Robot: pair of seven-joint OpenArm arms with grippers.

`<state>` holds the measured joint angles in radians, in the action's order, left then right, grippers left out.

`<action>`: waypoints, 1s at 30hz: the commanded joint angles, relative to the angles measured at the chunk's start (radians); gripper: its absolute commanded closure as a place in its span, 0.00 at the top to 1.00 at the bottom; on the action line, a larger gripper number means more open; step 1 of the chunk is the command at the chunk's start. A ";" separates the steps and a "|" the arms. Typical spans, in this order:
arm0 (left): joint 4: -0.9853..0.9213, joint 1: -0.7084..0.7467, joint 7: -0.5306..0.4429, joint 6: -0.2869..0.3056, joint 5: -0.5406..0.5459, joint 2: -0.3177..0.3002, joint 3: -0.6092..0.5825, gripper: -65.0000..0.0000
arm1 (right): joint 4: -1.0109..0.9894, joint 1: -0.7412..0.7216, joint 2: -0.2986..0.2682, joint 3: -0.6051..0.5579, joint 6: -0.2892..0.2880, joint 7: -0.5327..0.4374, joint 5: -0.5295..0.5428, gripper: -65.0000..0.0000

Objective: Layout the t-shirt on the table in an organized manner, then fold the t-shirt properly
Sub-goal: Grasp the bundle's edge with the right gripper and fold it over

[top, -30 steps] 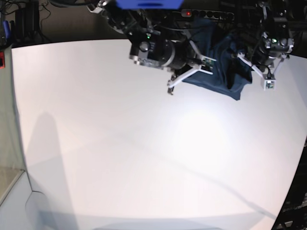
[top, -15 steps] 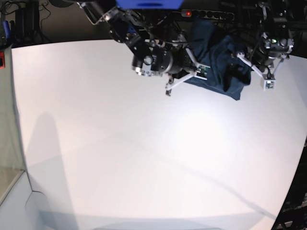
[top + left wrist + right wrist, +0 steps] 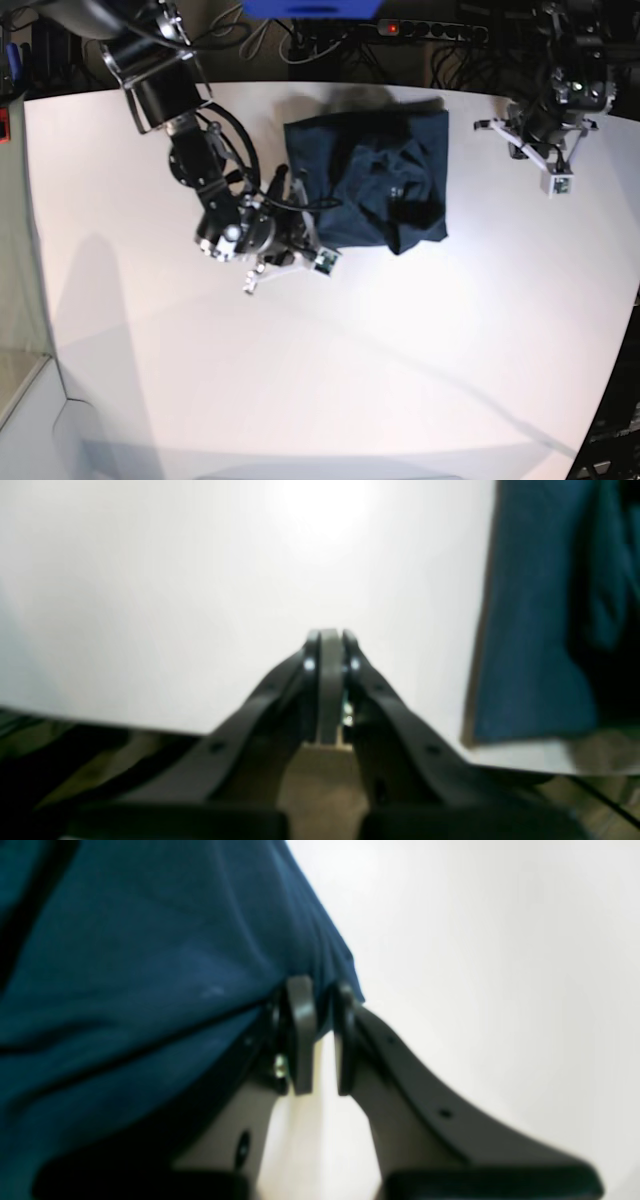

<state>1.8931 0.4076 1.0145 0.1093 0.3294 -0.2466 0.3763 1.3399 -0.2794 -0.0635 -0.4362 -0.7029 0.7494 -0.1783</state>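
The plain navy-blue soft cloth t-shirt lies rumpled and partly doubled over near the far edge of the large matte white counter; I judge the spreading barely begun and all folding left. The right end effector pinches the shirt's edge between nearly closed jaws. The left end effector, jaws pressed together and holding nothing, hangs apart beside the shirt. Dark cables crowd the room beyond the counter.

My white table carries only the rumpled navy t-shirt, lying near its far edge.
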 commanded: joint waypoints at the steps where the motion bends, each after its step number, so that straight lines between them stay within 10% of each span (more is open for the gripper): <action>1: -0.002 -0.017 -0.015 -0.001 0.001 -0.021 0.003 0.00 | 0.051 -0.022 0.001 0.017 0.005 -0.017 0.010 0.09; 14: -0.149 -0.158 -0.013 -0.001 0.006 -0.003 -0.089 0.00 | 0.507 0.125 0.009 0.033 0.005 0.158 0.010 0.10; 30: -0.083 -0.121 -0.010 -0.001 0.004 -0.010 -0.084 0.00 | 0.393 0.328 0.156 -0.134 0.005 0.086 0.010 0.10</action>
<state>1.7863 0.2901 1.0142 0.1089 0.3302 -0.2489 0.2859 1.7138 0.0612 0.0803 -0.5701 -0.7033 0.8585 -0.1783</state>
